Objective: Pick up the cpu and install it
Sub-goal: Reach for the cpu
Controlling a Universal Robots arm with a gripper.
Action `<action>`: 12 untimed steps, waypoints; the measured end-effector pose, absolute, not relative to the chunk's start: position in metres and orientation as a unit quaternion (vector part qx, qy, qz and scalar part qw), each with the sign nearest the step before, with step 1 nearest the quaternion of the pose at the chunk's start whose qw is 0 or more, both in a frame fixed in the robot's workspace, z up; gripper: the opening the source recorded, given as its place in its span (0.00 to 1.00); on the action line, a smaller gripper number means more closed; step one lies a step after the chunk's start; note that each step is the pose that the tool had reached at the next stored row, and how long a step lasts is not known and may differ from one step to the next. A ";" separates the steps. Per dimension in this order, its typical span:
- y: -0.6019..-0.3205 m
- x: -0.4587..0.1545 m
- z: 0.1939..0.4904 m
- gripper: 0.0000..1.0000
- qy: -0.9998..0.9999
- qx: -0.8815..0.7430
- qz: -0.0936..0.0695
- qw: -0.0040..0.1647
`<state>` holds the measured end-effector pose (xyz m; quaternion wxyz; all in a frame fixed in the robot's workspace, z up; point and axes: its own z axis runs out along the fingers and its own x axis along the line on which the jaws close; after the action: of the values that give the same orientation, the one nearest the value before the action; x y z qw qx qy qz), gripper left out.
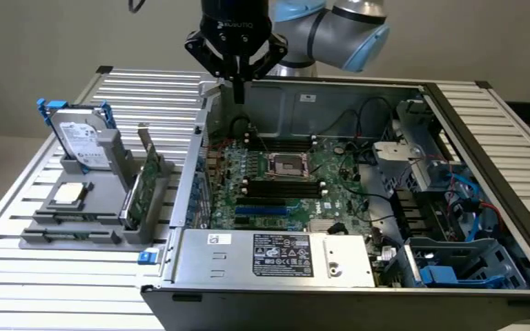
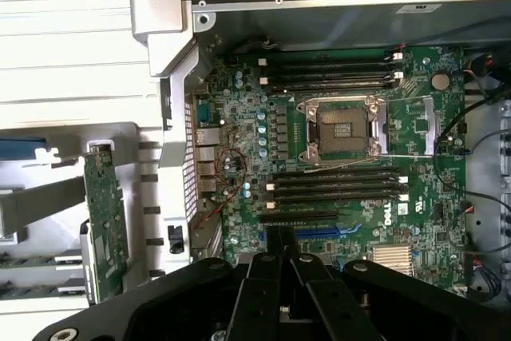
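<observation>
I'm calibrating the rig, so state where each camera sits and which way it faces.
Exterior view: off the arm, raised, looking down into the open computer case; the arm and its shut gripper hang above the case's far edge.
Wrist view: on the wrist, facing down onto the motherboard; the gripper shows.
Both share the socket, the green card and the gripper.

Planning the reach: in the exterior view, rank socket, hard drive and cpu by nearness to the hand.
1. Empty metal-framed socket, inside the open case.
2. Silver hard drive in blue bracket, upright, exterior view's left.
3. Small square silvery cpu, flat, lower left.
</observation>
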<state>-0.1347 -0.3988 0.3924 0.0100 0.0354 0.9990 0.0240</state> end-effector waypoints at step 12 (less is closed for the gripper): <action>-0.399 -0.189 0.390 0.11 0.999 0.035 0.024 0.010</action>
<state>-0.1894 -0.3988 0.3900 0.0100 0.0354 0.9990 0.0240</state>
